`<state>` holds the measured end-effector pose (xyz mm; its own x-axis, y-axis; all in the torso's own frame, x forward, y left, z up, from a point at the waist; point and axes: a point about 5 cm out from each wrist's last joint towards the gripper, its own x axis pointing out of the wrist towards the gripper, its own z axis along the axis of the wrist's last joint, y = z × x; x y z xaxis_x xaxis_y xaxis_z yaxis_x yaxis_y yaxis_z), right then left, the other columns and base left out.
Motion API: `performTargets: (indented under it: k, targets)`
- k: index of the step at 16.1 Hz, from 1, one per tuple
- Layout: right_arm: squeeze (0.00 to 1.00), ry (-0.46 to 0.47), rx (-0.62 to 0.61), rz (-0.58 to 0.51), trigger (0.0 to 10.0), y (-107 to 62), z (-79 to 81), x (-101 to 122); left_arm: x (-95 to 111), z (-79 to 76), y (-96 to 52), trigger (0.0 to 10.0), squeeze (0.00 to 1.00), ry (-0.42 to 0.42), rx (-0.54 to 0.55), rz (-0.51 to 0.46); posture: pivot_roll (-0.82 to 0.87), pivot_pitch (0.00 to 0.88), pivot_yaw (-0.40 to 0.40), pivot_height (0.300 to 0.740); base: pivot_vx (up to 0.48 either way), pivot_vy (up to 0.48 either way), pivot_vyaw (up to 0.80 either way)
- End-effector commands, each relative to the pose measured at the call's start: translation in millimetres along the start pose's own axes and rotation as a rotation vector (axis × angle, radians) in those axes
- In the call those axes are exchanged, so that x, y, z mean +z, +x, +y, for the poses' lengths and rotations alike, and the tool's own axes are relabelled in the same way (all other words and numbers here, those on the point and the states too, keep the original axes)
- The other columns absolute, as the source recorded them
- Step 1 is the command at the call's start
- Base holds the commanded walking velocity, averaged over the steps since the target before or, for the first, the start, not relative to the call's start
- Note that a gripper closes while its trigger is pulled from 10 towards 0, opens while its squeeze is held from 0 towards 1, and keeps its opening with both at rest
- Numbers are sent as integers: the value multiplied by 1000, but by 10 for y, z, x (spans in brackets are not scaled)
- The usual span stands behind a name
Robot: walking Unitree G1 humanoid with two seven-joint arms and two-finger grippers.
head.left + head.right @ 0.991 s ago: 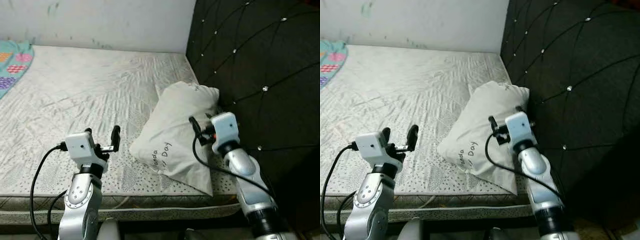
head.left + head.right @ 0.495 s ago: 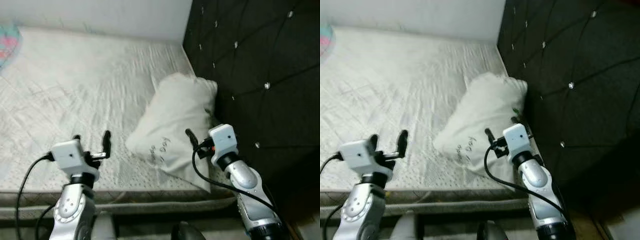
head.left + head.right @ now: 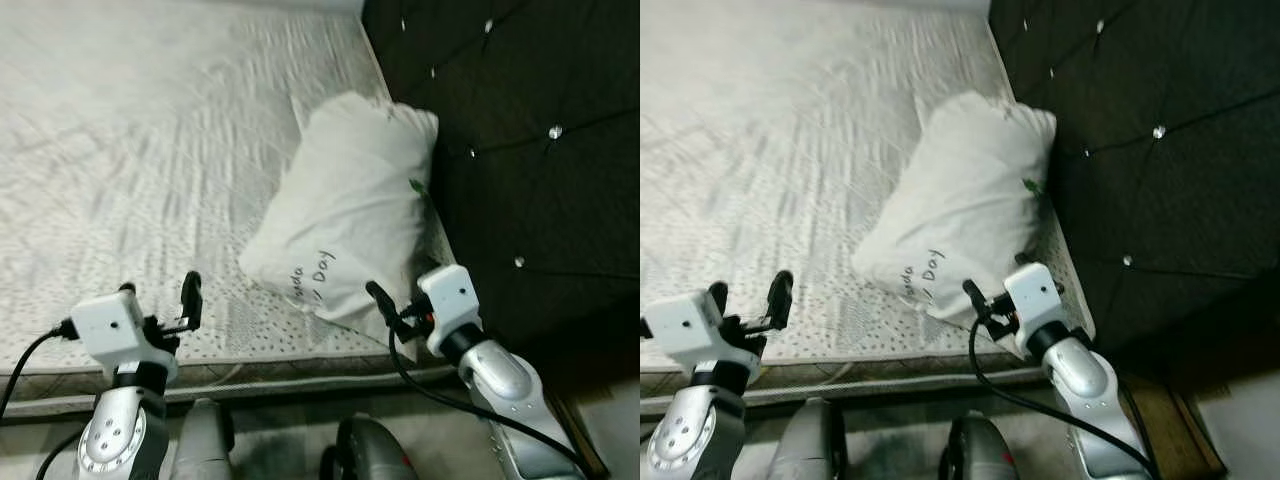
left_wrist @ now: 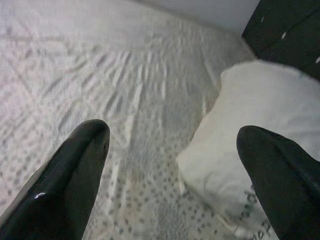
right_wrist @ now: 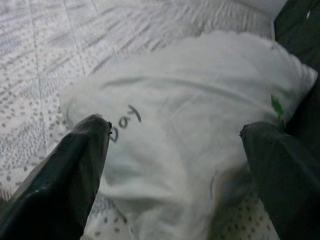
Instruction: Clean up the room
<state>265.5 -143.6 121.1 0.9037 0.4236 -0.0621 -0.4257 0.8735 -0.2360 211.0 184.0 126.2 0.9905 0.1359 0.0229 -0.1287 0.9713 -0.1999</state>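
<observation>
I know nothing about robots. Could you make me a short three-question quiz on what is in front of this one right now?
1. True or false: the soft white pillow with handwritten dark lettering leans against the black tufted headboard with shiny studs.
2. Which gripper is nearer the pillow: the left gripper or the right gripper?
3. What is the pillow lying on?
A. a wooden floor
B. the pale grey patterned mattress
C. a chair

Key
1. True: its far side rests along the headboard.
2. The right gripper; its open fingers point at the pillow's near edge, while the left gripper is open over bare mattress.
3. B
</observation>
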Motion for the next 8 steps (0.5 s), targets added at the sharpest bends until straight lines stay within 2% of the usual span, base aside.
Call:
performTargets:
  k: [1,4,8]
  targets:
    - [0,1,10,8,10000,-58,-17,19,1,-6,-46,10000,0,-7,12,13,-50,297,-158,671,0,0,0]
    - [0,11,27,32,10000,-114,-12,41,8,-47,-73,10000,0,-16,1,35,-45,313,-153,631,0,0,0]
    - [0,17,53,39,10000,-106,9,64,53,52,-52,10000,0,11,28,26,-47,314,-159,581,0,0,0]
